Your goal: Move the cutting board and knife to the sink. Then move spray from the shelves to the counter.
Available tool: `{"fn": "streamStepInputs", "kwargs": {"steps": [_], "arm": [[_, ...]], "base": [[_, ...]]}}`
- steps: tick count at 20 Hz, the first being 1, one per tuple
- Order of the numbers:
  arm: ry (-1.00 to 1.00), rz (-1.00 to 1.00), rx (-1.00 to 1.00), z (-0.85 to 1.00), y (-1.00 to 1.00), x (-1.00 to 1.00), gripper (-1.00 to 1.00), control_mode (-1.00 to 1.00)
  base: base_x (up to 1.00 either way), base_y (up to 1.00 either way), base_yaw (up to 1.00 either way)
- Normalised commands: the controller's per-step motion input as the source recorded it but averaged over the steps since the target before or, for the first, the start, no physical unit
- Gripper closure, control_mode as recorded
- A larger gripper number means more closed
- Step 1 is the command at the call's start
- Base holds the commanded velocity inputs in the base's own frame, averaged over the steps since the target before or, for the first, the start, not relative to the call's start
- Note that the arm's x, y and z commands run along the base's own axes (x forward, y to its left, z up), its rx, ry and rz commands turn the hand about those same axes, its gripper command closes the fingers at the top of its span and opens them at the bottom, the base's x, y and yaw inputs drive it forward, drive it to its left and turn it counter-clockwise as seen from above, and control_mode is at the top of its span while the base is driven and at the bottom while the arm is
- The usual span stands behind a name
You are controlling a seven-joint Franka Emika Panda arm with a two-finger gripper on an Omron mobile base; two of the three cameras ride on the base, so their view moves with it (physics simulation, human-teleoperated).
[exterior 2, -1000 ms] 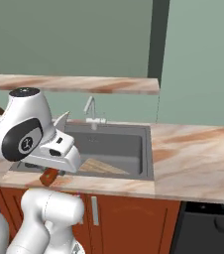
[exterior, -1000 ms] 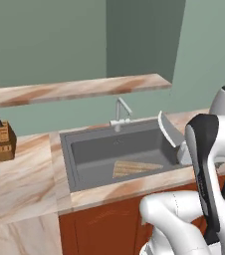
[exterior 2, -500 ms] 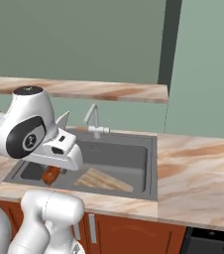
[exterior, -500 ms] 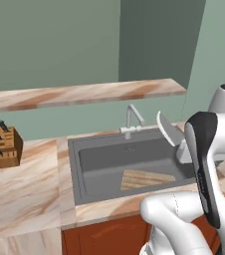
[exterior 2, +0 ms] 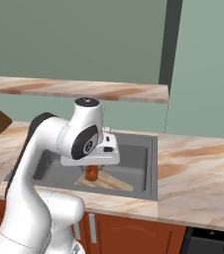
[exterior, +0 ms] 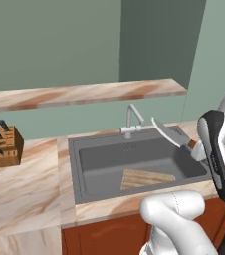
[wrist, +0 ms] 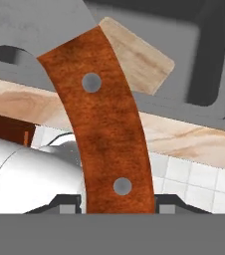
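— One of the two is done: the cutting board point(exterior: 147, 179) lies in the sink point(exterior: 92, 164), near its front edge.

— And the knife point(wrist: 102, 129)?

— Clamped by its handle in the hand point(wrist: 115, 200), above the basin's right side. Our view has swung closer to the sink since a second ago.

— Anything in the way?

— Just the tap point(exterior: 133, 118) at the back edge; the knife block point(exterior: 5, 144) sits far left on the desk point(exterior: 20, 194).

A flat rectangular wooden cutting board point(exterior: 147, 178) lies in the grey metal sink point(exterior: 89, 164), set into the marble-patterned stone worktop point(exterior: 25, 189). A silver faucet point(exterior: 132, 119) stands behind the basin, a wooden knife block point(exterior: 6, 144) on the worktop to its left, and a long plank shelf point(exterior: 79, 93) runs above. A wooden-handled knife point(wrist: 104, 129) hangs over the sink's front right.
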Motion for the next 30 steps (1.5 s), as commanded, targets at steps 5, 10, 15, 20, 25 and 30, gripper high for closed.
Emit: {"fn": "streamStepInputs", "kwargs": {"steps": [5, 10, 15, 20, 25, 30], "arm": [[0.00, 0.38, 0.00, -0.69, -0.26, 0.71, 1.00, -1.00], [0.02, 0.33, -0.03, -0.60, -0.08, 0.60, 1.00, -1.00], [0.03, 0.28, 0.00, -0.44, -0.10, 0.60, 1.00, -1.00], [0.04, 0.18, 0.00, -0.26, 0.00, 0.85, 1.00, -1.00], [0.01, 0.16, 0.00, -0.40, 0.00, 0.81, 1.00, -1.00], [0.00, 0.12, 0.00, -0.44, -0.06, 0.66, 1.00, -1.00]], "base": [[0.00, 0.00, 0.00], [0.00, 0.00, 0.00], [0.00, 0.00, 0.00], [0.00, 0.00, 0.00], [0.00, 0.00, 0.00], [0.00, 0.00, 0.00]]}}
